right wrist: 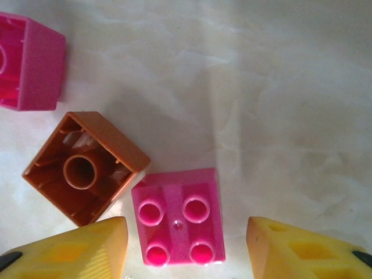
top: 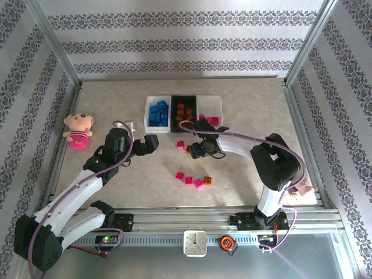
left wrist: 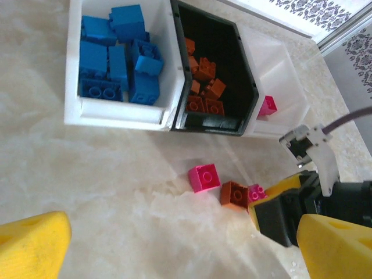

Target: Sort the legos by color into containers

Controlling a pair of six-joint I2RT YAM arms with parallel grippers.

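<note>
a: what lay along the table (top: pixel 250 116), starting from its left edge?
b: a plush doll (top: pixel 78 129) sat by the left edge, well apart from everything else. next came the left gripper (top: pixel 152 142), hanging over the middle. in its wrist view its fingers (left wrist: pixel 35 244) stood wide apart with nothing between them.
a: and the bins?
b: they stood in a row toward the far edge. the left white bin (top: pixel 147 113) held blue bricks (top: pixel 157 112) and the black bin (top: pixel 172 116) held orange bricks (top: pixel 185 109). the right white bin (top: pixel 221 106) held a few pink bricks toward its near end.
a: where were the loose ones?
b: a small cluster (top: pixel 199 183) lay nearer the front edge, three pink and one orange. just in front of the black bin were three more: a pink one (right wrist: pixel 29 64), an upturned orange brick (right wrist: pixel 87 168), and a pink brick (right wrist: pixel 177 218) lying studs up.
a: the right gripper?
b: the right gripper (right wrist: pixel 186 244) was low over that pink brick, open, with a finger on each side and a gap on both. it gripped nothing.
a: how would the brick handle?
b: i'd judge it light, hard and stiff, with smooth walls that could slip. it was best taken square on two opposite flat sides, low down. the orange brick's corner sat just beside it, so the finger on that side might nudge it.
</note>
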